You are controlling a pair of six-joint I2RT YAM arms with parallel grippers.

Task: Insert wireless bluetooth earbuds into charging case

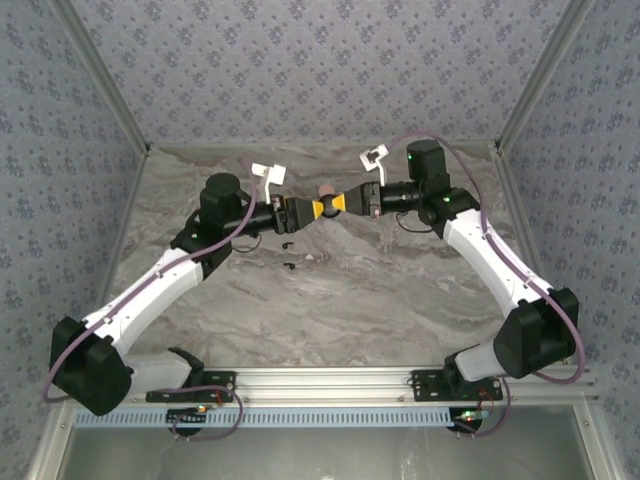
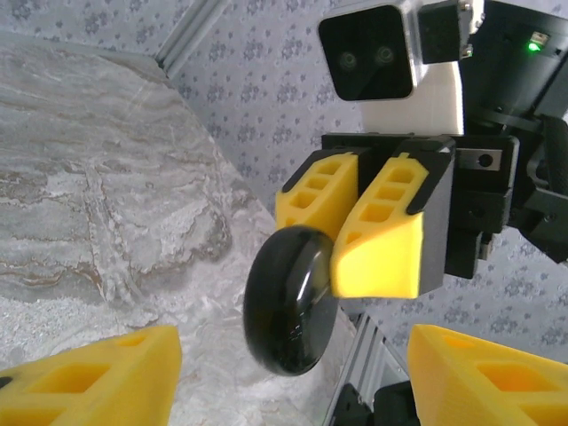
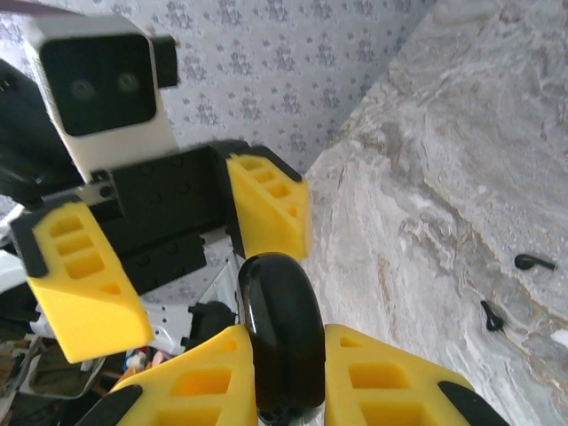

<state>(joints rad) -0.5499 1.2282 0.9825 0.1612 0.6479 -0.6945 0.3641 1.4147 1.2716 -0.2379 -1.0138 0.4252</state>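
The charging case (image 3: pixel 277 293), a glossy black closed disc, hangs in the air edge-on with my right gripper (image 3: pixel 284 355) shut on it. The left wrist view has the same case (image 2: pixel 288 306) sticking out from the right gripper's yellow fingers (image 2: pixel 382 262). My left gripper (image 2: pixel 293 382) is open, its fingers standing wide on either side of the case without touching it. From above, the left gripper (image 1: pixel 303 212) and right gripper (image 1: pixel 325 208) meet tip to tip over the table's middle. Two tiny black earbuds (image 1: pixel 288 243) (image 1: pixel 291 265) lie on the marble below, seen as earbuds (image 3: pixel 535 263) (image 3: pixel 491 316).
A small round pink piece (image 1: pixel 325 190) sits on the marble table (image 1: pixel 400 300) just behind the two grippers. Patterned walls close in the back and both sides. An aluminium rail (image 1: pixel 330 380) runs along the near edge by the arm bases.
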